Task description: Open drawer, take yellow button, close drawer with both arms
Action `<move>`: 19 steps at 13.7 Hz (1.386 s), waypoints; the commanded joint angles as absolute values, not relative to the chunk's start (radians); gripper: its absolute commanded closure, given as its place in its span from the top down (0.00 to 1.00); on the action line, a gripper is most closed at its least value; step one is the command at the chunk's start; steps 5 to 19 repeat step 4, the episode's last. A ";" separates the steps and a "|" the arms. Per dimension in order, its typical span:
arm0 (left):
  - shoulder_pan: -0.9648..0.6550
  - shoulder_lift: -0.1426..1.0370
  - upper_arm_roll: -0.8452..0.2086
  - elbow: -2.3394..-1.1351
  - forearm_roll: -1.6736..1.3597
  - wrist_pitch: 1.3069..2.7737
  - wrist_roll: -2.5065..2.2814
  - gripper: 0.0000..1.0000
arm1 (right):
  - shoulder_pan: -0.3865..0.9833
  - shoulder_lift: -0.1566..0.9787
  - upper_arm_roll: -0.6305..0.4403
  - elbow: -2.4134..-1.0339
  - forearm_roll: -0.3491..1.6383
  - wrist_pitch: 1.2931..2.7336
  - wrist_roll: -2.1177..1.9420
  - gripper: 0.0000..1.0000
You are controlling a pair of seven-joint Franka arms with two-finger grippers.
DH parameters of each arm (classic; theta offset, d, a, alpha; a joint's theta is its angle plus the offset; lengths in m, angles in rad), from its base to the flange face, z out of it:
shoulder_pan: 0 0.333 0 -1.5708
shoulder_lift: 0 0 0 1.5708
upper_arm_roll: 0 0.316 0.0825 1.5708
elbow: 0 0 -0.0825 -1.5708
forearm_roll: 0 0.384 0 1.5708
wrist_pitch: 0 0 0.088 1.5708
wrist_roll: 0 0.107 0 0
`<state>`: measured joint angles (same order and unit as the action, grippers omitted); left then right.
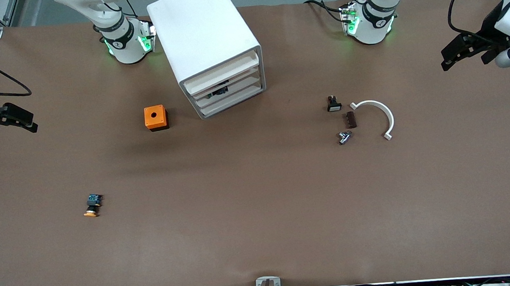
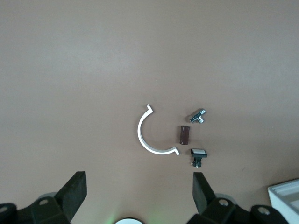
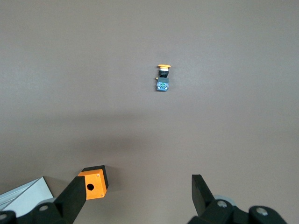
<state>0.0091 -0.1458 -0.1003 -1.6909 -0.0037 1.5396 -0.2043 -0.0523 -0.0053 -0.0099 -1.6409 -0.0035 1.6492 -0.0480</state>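
Observation:
The white cabinet stands between the arm bases. Its top drawer sits pushed in, level with the two trays below it. The button, with an orange cap and a black-and-blue body, lies on its side on the bare table, nearer to the front camera, toward the right arm's end. It also shows in the right wrist view. My right gripper hangs open and empty over the right arm's end of the table. My left gripper hangs open and empty over the left arm's end.
An orange cube with a hole sits beside the cabinet. Toward the left arm's end lie a black white-faced piece, a brown block, a small metal part and a white half-ring.

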 commanded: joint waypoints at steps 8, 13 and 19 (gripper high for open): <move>0.017 -0.137 -0.103 -1.658 -0.006 1.522 -0.226 1.00 | -0.066 -0.026 0.005 -1.657 -0.008 1.651 -0.034 1.00; 0.017 -0.137 -0.103 -1.658 -0.006 1.522 -0.226 1.00 | -0.066 -0.026 0.005 -1.657 -0.008 1.651 -0.034 1.00; 0.017 -0.137 -0.103 -1.658 -0.006 1.522 -0.226 1.00 | -0.066 -0.026 0.005 -1.657 -0.008 1.651 -0.034 1.00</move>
